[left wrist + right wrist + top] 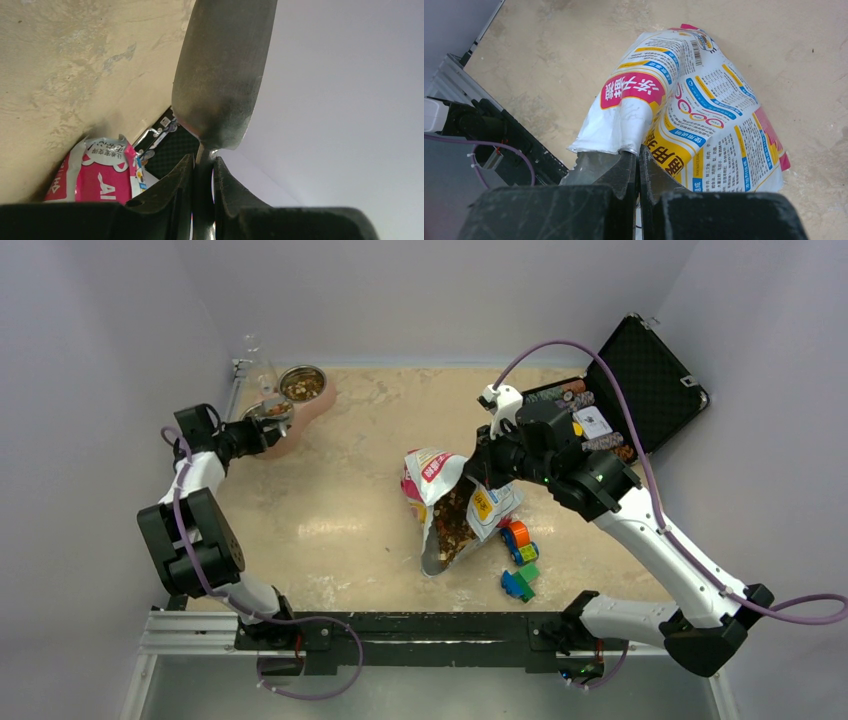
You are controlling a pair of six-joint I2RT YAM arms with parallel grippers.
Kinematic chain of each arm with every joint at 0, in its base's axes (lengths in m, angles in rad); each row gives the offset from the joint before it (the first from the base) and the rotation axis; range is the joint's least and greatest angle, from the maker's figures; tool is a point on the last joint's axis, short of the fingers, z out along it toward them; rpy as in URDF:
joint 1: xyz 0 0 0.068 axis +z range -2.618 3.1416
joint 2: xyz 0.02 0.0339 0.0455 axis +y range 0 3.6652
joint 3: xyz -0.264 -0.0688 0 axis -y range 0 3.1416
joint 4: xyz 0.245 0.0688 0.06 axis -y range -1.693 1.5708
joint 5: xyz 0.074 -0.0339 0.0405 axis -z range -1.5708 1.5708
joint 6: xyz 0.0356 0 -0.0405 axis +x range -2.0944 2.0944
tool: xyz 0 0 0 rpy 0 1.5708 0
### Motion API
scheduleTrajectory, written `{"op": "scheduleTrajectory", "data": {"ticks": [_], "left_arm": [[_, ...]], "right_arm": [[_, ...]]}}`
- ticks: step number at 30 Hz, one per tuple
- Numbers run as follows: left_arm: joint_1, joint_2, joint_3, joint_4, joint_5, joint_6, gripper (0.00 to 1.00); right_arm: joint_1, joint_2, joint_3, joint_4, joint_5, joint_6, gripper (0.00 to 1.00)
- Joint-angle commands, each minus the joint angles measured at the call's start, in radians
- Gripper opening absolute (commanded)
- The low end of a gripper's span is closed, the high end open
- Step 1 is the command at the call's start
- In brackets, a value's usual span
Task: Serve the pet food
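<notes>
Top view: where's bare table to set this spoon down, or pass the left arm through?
Widest bare patch: the table between the pink feeder and the bag, down to the near rail. Also the far strip between feeder and chip case. Crowded right of the bag: toy blocks and right gripper.

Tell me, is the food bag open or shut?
Open. In the top view the bag gapes wide at its mouth, brown kibble shows inside, and the right arm's fingers pinch its edge.

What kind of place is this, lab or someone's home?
Probably a lab test cell: blank walls box in a table, arms bolted to a rail, with staged props like a kibble bag and toy blocks.
</notes>
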Motion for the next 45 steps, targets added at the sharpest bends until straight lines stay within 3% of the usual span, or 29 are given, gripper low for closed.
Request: {"op": "scheduleTrajectory", "data": {"ticks": [1,12,15,20,25,31,35,45], "left_arm": [[0.028,-0.007,0.057,0.032,0.0,-0.075,0.0],[0.032,0.026,0.065,0.046,-0.041,-0.279,0.0],[0.032,0.038,0.104,-0.059,-0.045,-0.312,0.0],[0.033,0.058,0.126,-0.099,-0.062,-0.404,0.0],[0.031,0.094,0.239,-0.311,-0.05,-0.446,0.0],[0.032,0.117,0.311,-0.355,-0.049,-0.569,0.0],[0.032,0.164,0.413,-0.546,0.009,-0.556,0.0],[0.032,0.192,0.548,-0.724,0.006,-0.615,0.0]], "right_arm": [[-0.002,-0.05,0.026,0.079,0.032,-0.016,0.0],[-0.003,-0.026,0.06,0.068,0.04,-0.019,0.0],[-0.003,-0.021,0.063,0.068,0.039,-0.016,0.0],[-0.003,-0.017,0.071,0.069,0.049,-0.014,0.0],[-0.004,-0.018,0.07,0.067,0.061,-0.018,0.0],[-0.003,-0.018,0.071,0.065,0.068,-0.019,0.0],[-0.004,-0.014,0.078,0.065,0.068,-0.018,0.0],[-0.004,-0.002,0.096,0.055,0.068,-0.015,0.0]]}}
